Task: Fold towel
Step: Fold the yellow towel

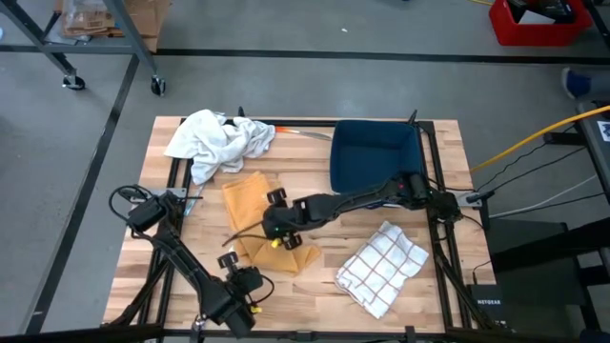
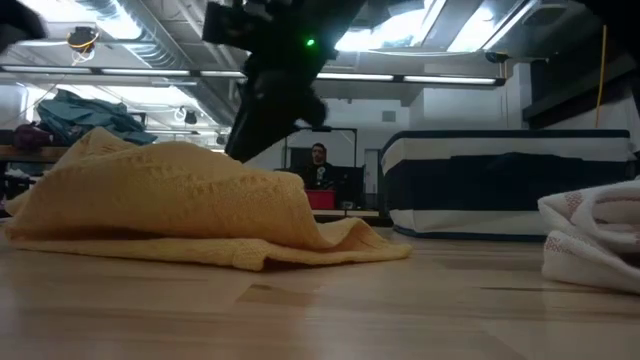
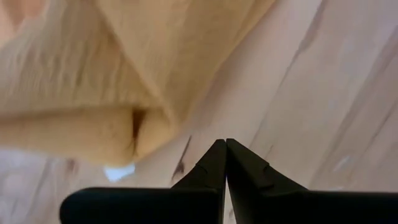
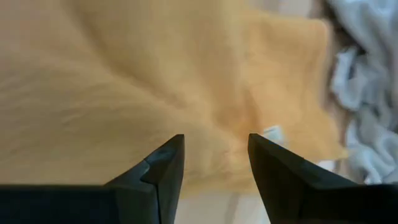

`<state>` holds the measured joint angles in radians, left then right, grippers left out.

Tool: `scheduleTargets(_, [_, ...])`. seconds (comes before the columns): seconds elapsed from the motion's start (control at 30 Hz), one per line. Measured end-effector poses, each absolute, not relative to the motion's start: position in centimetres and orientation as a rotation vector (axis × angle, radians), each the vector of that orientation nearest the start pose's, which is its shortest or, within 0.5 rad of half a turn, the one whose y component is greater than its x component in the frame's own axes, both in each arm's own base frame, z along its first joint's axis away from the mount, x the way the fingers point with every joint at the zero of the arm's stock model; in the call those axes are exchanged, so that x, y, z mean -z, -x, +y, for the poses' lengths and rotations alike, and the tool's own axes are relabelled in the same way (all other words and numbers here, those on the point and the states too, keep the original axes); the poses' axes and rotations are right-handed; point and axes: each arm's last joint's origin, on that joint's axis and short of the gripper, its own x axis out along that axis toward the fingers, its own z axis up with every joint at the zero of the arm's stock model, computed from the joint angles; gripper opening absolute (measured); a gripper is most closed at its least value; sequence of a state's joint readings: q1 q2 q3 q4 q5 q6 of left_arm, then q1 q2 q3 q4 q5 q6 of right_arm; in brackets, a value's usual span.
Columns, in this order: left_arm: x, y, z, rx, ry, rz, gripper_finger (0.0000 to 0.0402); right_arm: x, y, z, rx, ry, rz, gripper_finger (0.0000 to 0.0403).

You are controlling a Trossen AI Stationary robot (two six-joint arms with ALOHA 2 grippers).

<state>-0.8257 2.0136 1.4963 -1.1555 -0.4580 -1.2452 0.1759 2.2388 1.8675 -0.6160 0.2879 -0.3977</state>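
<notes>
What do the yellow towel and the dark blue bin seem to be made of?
Yellow towel: soft woven cloth, probably cotton; matte, with a ribbed, crinkled weave and limp folds. Dark blue bin: likely stiff fabric or plastic; its smooth walls stand upright with a pale rim band in the low view, but the material stays uncertain.

We are seeing a mustard-yellow cloth towel showing a soft, crinkled matt weave, a pale wooden slatted table looking smooth with faint sheen, a white checked cloth lying matt, dark matt plastic right gripper fingers.
</notes>
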Motion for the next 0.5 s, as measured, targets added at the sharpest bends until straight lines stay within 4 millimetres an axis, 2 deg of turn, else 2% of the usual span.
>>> scheduleTargets(0.23, [-17.9, -28.6, -24.8, -0.312, -0.136, 1.206, 0.0004, -19.2, -45.5, 9.7, -0.138, 0.694, 1.183, 0.0182])
scheduleTargets(0.4, [-18.1, -31.5, -23.4, -0.140, -0.303, 1.144, 0.0004, -18.9, -44.0, 9.8, -0.147, 0.747, 1.332, 0.0182])
scheduleTargets(0.5, [-18.3, -33.4, -22.4, -0.078, -0.333, 1.087, 0.0004, -18.8, -43.3, 9.6, -0.138, 0.731, 1.401, 0.0182])
